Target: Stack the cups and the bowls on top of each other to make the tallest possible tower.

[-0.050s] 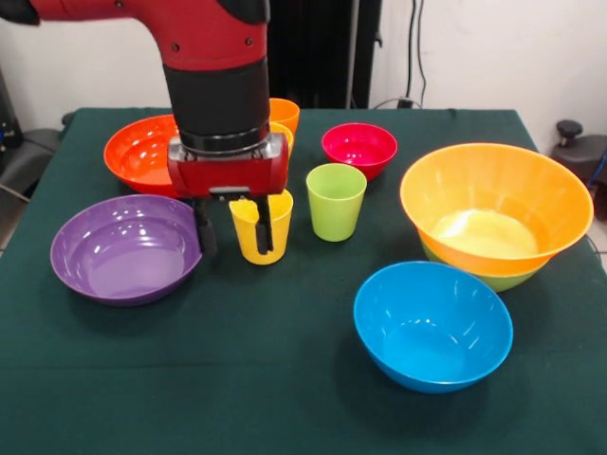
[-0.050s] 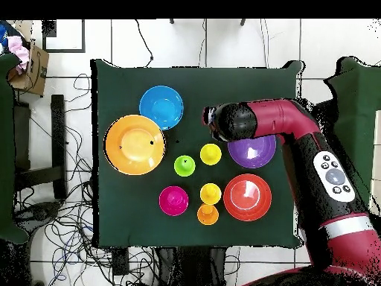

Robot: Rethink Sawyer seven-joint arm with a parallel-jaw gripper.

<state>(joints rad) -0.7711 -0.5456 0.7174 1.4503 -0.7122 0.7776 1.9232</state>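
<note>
Right now, end effector [image 1: 234, 227] above table, on front camera's side of upright yellow cup (mouth up, axis vert.), jaws apart.

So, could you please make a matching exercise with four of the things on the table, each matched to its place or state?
Things:
1. yellow cup
2. large orange bowl
3. purple bowl
4. blue bowl

Places or states:
A. nested inside the lime green bowl
B. alone on the cloth, in front of the orange bowl in the front view
C. has one finger of the gripper in front of it, outside the cup
D. beside the red-orange bowl, empty

Pairs: 1-C, 2-A, 3-D, 4-B
</note>
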